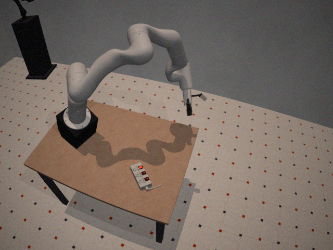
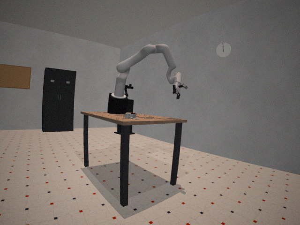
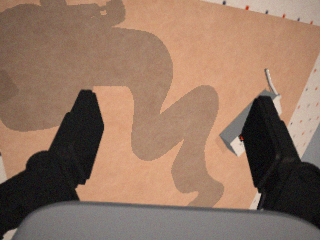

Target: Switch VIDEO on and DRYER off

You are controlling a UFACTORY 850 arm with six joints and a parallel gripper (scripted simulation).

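From my station I see the arm point(image 1: 113, 58) raised high above the table point(image 1: 80, 161), and its gripper point(image 1: 189, 107) hangs in the air over the far edge of the top, well apart from everything on it. The fingers stand fully wide and nothing is between them; in the wrist view I see only the table surface, the arm's shadow and part of the power strip in the gap. The power strip point(image 1: 140, 176) lies flat on the table, right way up, near the edge opposite to the arm's base point(image 1: 91, 129), with a short piece of cable point(image 1: 155, 186) coming out at its near end. It has three red switches in a row; the one farthest from the cable point(image 1: 140, 166) looks brighter than the other two. I cannot read the labels on them. In the wrist view the strip is partly hidden behind one finger.
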